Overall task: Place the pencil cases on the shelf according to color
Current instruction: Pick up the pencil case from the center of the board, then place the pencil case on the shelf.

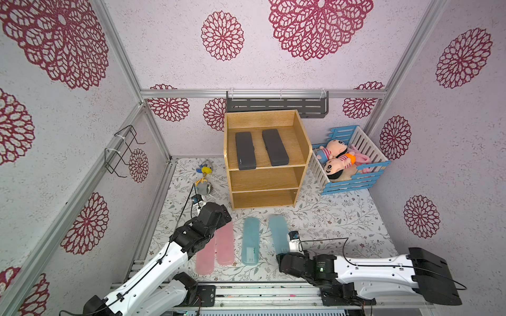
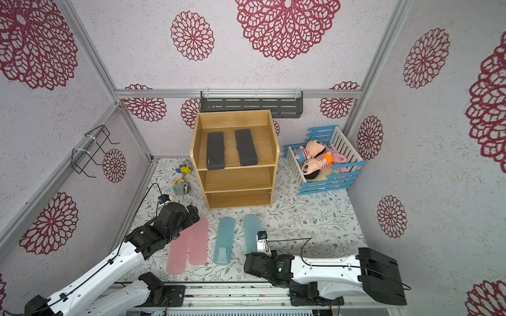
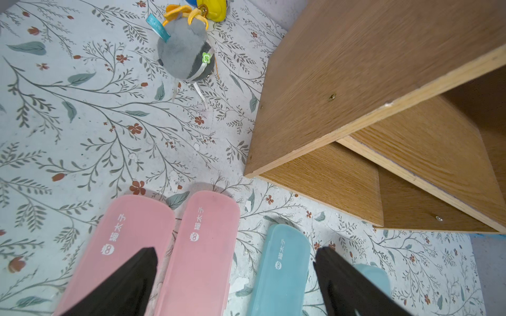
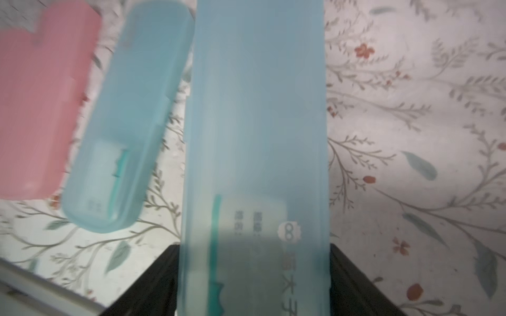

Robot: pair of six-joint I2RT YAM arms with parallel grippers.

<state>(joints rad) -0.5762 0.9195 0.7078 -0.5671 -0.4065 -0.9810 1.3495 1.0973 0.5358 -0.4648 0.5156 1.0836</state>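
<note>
Right gripper: the right gripper (image 4: 253,247) is clamped across the near end of a long translucent teal plastic pencil case with rounded ends (image 4: 257,109), one jaw against each long edge.
Held case: it runs straight ahead of the gripper. Whether it is off the floral table cover (image 1: 328,224) cannot be told.
Neighbours: a second teal case (image 1: 250,240) lies just beside the gripper, toward the left arm and apart from the held one. Two frosted pink cases (image 1: 225,243) lie beyond it.
Left gripper: the left gripper (image 3: 235,251) has its jaws apart and empty, and hovers over the pink cases.
Shelf: the light-wood three-level shelf (image 1: 299,136) stands ahead of the right gripper, well apart. Two matte black rectangular cases (image 1: 245,150) lie on its top level.
Handling: the case is judged light, stiff, thin-walled and smooth, so likely slippery.
Hold point: the end grip leaves a long overhang that may pivot or droop. A hold nearer the middle would likely be steadier, with a moderate squeeze, since the shell may flex.
</note>
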